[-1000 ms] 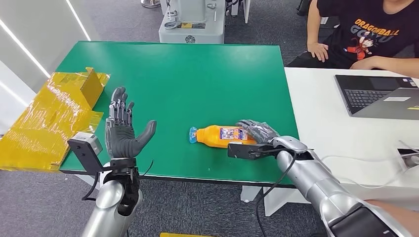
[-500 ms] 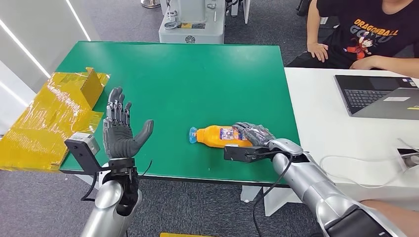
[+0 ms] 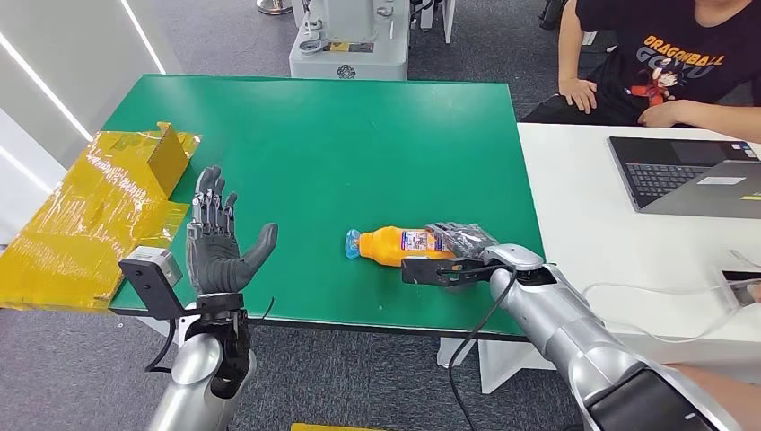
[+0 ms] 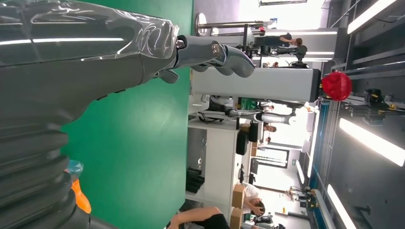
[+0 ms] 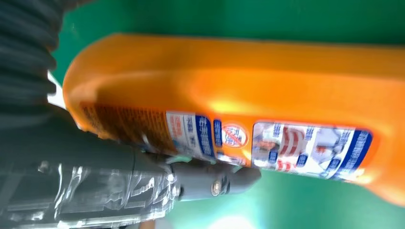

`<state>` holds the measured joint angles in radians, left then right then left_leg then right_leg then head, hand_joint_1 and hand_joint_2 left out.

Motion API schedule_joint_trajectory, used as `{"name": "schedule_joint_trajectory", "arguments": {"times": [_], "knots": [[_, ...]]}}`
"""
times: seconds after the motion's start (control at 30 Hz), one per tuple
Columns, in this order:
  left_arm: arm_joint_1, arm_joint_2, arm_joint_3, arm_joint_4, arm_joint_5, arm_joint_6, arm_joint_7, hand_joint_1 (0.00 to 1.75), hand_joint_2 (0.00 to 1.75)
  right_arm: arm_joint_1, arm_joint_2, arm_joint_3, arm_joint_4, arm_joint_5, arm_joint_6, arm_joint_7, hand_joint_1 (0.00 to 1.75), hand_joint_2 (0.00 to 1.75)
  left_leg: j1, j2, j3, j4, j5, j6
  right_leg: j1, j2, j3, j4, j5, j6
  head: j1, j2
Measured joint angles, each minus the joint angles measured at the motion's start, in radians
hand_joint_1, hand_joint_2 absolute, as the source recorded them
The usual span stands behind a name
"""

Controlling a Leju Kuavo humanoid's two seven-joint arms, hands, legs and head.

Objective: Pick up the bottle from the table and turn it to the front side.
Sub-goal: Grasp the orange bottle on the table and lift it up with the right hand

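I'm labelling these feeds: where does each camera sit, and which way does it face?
Head view: high on the body, looking down at the green table; both silver arms show.
Left wrist view: behind the open left robot hand, facing across the room.
Right wrist view: behind the right robot hand, against the orange plastic bottle.
All three views share the bottle.

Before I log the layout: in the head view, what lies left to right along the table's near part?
Yellow taped box → left hand → orange bottle → right hand → laptop.

The person's black shirt [image 3: 669, 49] reads "DRAGONBALL GOKU" — bottle label [image 5: 305, 148] print unreadable.
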<state>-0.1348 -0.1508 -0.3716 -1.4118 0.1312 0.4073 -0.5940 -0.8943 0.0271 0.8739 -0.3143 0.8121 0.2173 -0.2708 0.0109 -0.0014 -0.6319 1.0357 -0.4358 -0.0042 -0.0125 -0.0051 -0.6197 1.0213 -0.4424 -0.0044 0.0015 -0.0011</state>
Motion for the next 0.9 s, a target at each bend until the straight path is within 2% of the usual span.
{"name": "schedule_joint_trajectory", "arguments": {"times": [0.47,0.6,0.9], "knots": [[0.000,0.002,0.000,0.000,0.000,0.000,0.000,0.00,1.75,-0.010,-0.004,0.004,0.023,0.016,0.003,0.027,0.00,1.75,0.000,0.000,0.000,0.000,0.000,0.000,0.000,0.000,0.000,-0.001,0.000,0.000,0.000,0.000],[0.000,0.002,0.000,0.001,0.000,0.000,0.000,0.00,1.75,-0.009,-0.004,0.004,0.026,0.015,-0.007,0.024,1.73,1.75,0.000,0.000,0.000,0.000,0.000,0.000,0.000,0.000,0.000,-0.001,0.000,0.000,0.000,0.000],[-0.002,0.002,0.000,0.006,0.001,0.000,0.000,0.00,1.75,-0.009,-0.004,0.004,0.029,0.006,-0.037,0.003,1.75,1.75,0.000,0.001,0.000,0.000,0.000,0.000,0.000,0.001,0.000,-0.001,0.000,0.000,0.000,0.000]]}}
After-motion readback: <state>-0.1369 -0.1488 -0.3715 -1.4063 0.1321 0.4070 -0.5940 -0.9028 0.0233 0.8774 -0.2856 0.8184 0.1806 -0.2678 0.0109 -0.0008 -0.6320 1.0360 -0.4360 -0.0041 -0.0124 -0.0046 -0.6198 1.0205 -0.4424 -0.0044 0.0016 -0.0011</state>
